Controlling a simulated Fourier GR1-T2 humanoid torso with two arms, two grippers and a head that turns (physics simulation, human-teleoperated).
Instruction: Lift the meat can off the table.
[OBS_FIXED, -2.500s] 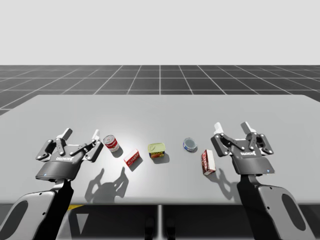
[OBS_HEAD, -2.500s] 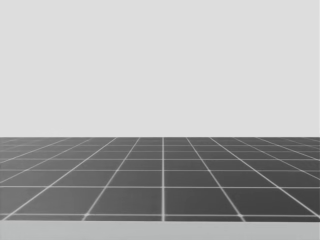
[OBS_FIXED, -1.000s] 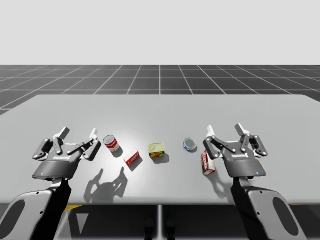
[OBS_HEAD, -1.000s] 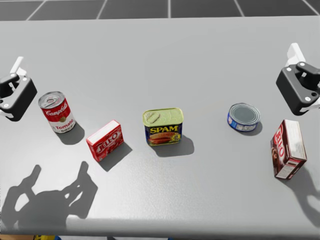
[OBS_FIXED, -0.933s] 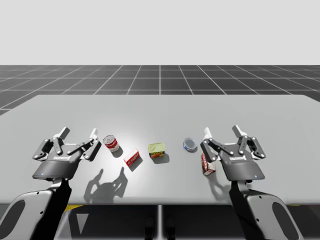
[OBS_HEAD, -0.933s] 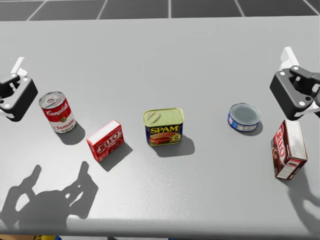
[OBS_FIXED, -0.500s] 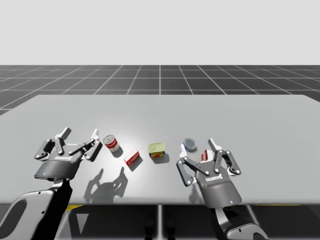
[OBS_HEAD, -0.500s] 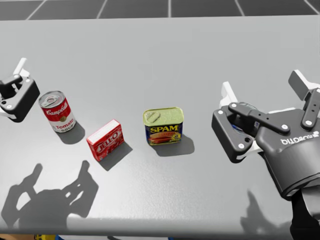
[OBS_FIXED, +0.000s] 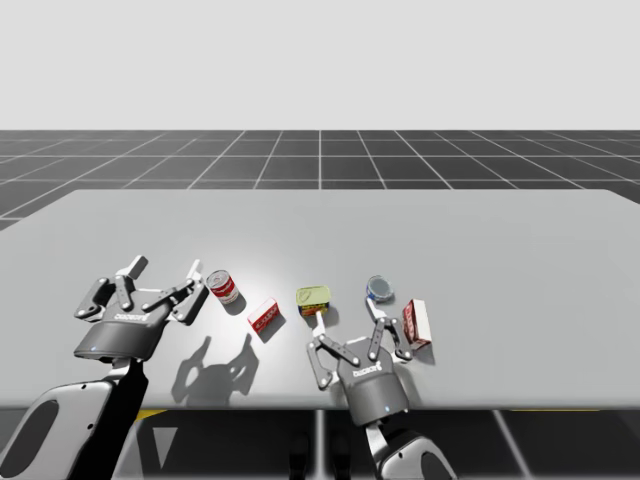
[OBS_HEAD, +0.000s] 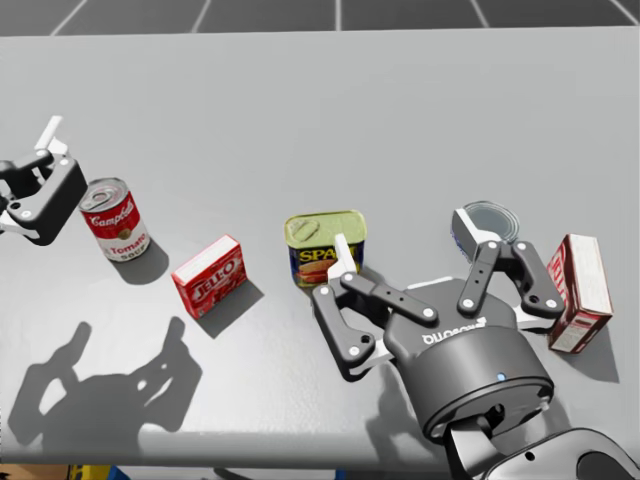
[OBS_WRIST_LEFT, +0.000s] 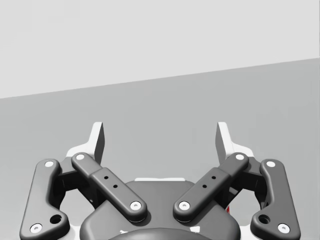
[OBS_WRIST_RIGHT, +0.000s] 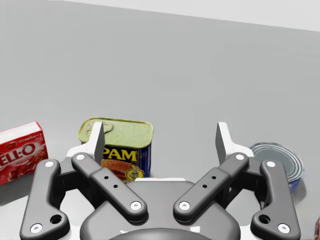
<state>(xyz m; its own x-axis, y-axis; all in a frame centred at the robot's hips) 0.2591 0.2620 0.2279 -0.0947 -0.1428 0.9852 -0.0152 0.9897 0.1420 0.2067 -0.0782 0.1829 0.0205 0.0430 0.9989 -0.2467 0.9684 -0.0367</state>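
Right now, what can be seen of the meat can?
The meat can is a rounded-corner rectangular tin with a yellow-green pull-tab lid and blue printed sides. It stands upright on the table, apart from the small red box and flat blue can flanking it. My open right end effector hovers just short of it; contact unclear.

meat can (OBS_HEAD: 318, 230): yellow-green lid, blue side
tall can (OBS_HEAD: 110, 220): red over white
small box (OBS_HEAD: 208, 275): red
table (OBS_HEAD: 300, 120): plain grey
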